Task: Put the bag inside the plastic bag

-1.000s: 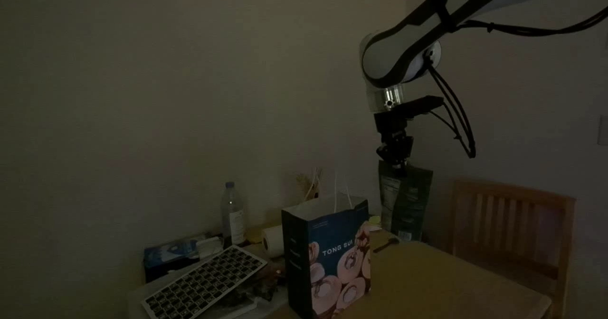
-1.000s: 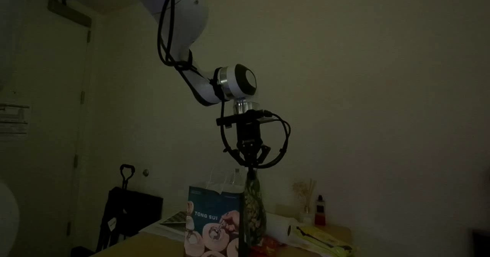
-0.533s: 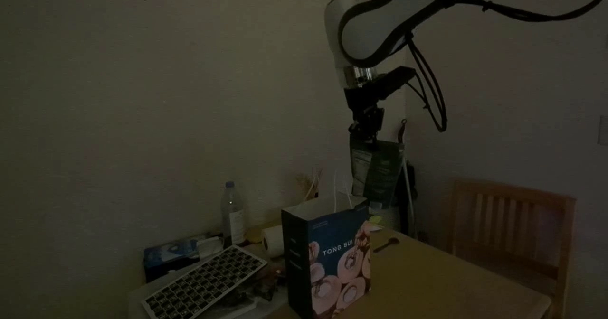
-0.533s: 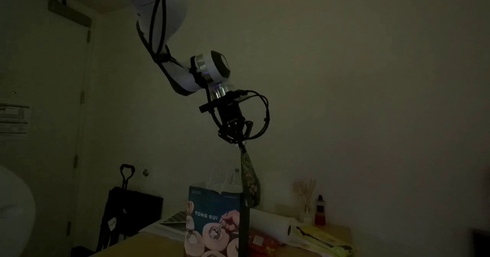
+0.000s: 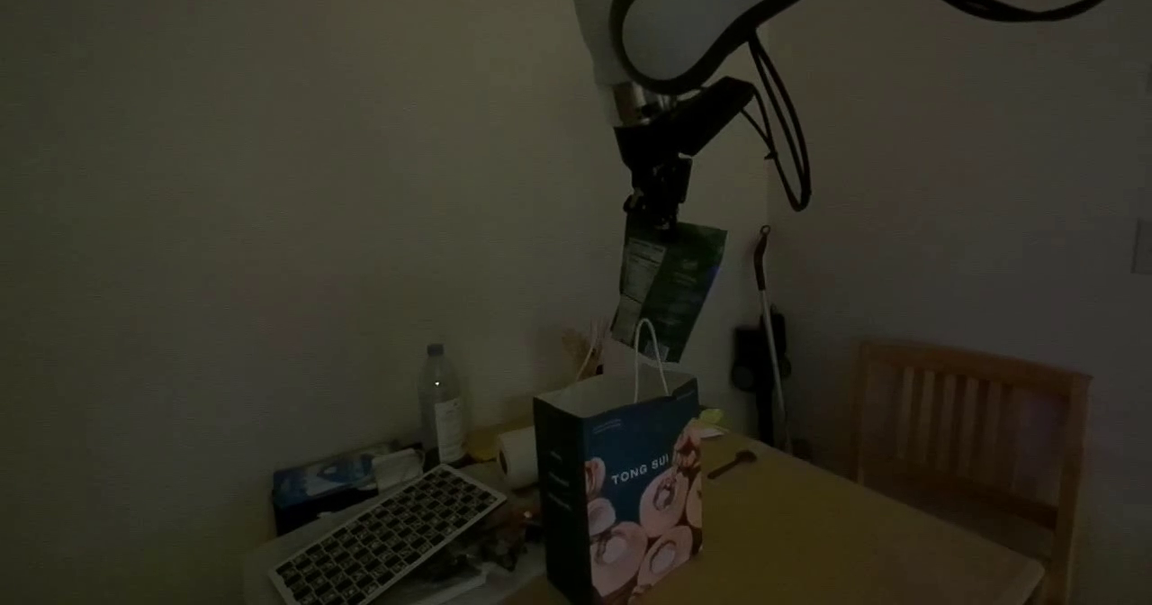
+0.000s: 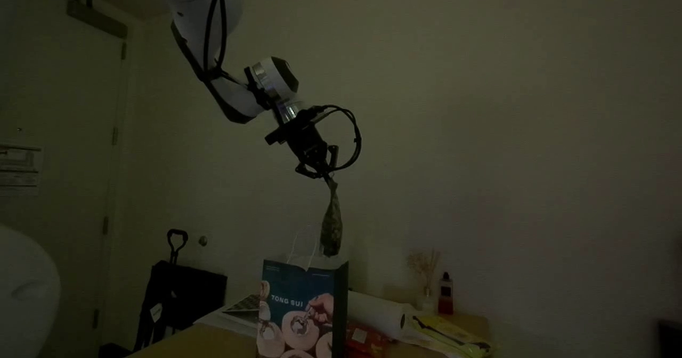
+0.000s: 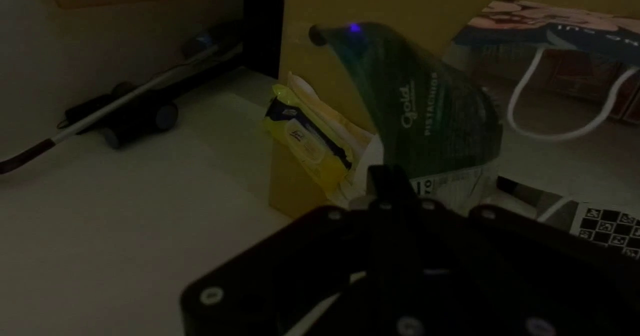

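The gripper (image 6: pixel 329 179) is clamped on the top edge of the dark green packet (image 5: pixel 673 285), which hangs at a tilt, outside the blue patterned bag (image 5: pixel 641 488), its lower end near that bag's mouth. The patterned bag stands upright on the desk (image 5: pixel 810 524).

Glossy plastic film lends the packet (image 7: pixel 425 111) its sheen, while the carrier bag (image 5: pixel 630 447) shows smooth printed paper and the hand (image 6: pixel 327 177) a matt finish. The bottle (image 5: pixel 440 389) is clear plastic, the chair (image 5: pixel 976 361) wood, the table (image 5: pixel 810 515) smooth.
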Robot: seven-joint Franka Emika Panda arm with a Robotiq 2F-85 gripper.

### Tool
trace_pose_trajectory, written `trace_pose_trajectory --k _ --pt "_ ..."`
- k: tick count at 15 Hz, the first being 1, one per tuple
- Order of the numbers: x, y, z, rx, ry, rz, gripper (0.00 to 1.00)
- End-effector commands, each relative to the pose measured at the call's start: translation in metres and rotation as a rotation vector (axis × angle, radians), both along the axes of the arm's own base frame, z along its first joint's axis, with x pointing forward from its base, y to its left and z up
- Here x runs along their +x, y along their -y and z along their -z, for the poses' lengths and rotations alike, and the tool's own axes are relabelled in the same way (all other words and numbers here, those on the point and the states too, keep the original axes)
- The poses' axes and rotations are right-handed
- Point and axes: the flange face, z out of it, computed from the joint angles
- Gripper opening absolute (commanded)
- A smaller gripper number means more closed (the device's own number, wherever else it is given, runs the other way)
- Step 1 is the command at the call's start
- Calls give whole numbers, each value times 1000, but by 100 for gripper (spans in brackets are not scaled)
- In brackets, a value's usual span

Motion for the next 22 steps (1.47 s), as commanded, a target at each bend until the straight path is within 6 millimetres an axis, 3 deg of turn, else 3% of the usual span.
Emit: trace_pose_trajectory --k 1,8,13,15,22 --pt "0 0 -1 -1 -1 1 0" --pt "-14 -36 31 66 -83 -79 0" --pt "-25 -43 45 70 -115 -95 0" --pt "-26 -43 47 62 -114 -94 28" --pt "-26 -43 40 59 -93 -88 72"
